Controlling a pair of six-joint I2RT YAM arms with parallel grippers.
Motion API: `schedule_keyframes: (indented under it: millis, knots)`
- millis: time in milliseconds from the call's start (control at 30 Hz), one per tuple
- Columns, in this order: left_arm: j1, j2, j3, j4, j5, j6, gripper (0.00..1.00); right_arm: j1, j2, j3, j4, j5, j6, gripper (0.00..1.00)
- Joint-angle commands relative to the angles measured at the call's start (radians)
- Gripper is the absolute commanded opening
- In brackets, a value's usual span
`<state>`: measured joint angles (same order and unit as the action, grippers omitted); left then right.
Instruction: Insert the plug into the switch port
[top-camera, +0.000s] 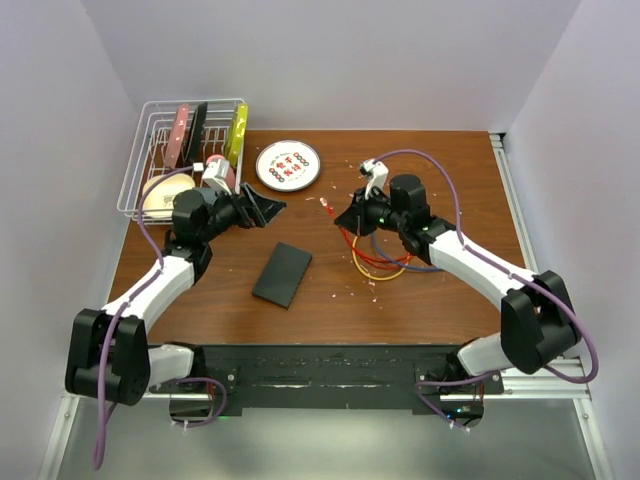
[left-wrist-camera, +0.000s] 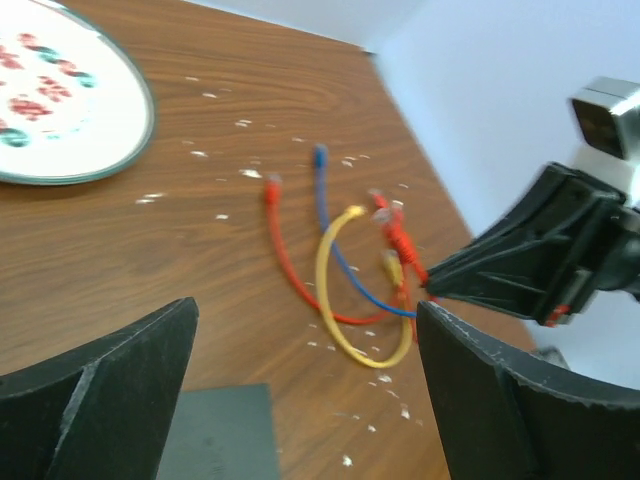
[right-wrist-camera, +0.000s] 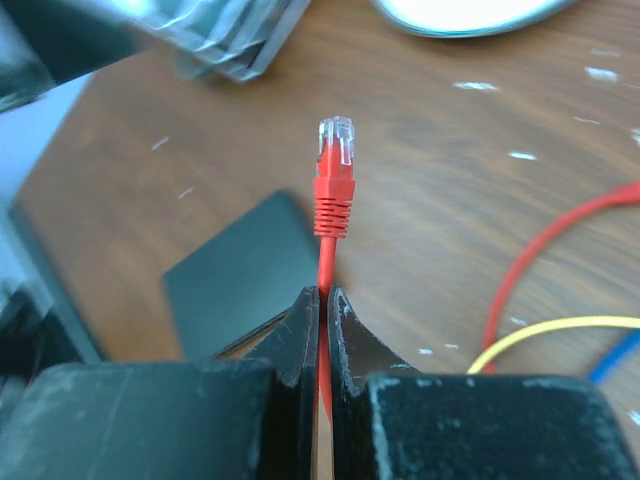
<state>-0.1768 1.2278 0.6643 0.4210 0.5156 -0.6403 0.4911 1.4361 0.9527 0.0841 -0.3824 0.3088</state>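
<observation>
The right hand (top-camera: 345, 214) is shut tight on a red cord (right-wrist-camera: 326, 262). Its two fingers (right-wrist-camera: 290, 335) pinch the cord just behind the plug (right-wrist-camera: 336, 140). The plug has a clear tip and sticks straight out past the fingers. It is up in the air, not touching the table (top-camera: 440, 310).

The switch (top-camera: 282, 275) is a flat black box. It lies flat on the table between the two arms, a bit nearer the left arm. From the top view, the plug is up and to the right of the switch, and they do not touch. From the right wrist view, the switch (right-wrist-camera: 240, 275) lies below and to the left of the plug. I cannot see its holes from here.

The left hand (top-camera: 262, 205) is wide open and holds nothing. It hangs over the table near the far end of the switch, and a corner of the switch (left-wrist-camera: 215, 435) shows between its fingers (left-wrist-camera: 100, 400).

A little heap of cords (top-camera: 378, 262), red, yellow and blue, lies on the table under the right arm. A round white plate (top-camera: 288, 165) sits at the back of the table. A wire rack (top-camera: 193, 102) stands in the back left corner with some things in it.
</observation>
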Motion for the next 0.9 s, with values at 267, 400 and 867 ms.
schedule_keyframes:
  millis: [267, 400, 867]
  knots:
    - [-0.024, 0.099, -0.035, 0.435, 0.311, -0.183, 0.81, 0.061, -0.013, -0.012, 0.163, -0.317, -0.054, 0.00]
    - [-0.064, 0.163, 0.006, 0.418, 0.337, -0.167, 0.73, 0.078, -0.011, -0.015, 0.195, -0.326, -0.031, 0.00]
    - [-0.101, 0.277, 0.031, 0.571, 0.365, -0.257, 0.00, 0.087, 0.001, -0.009, 0.194, -0.328, -0.036, 0.00]
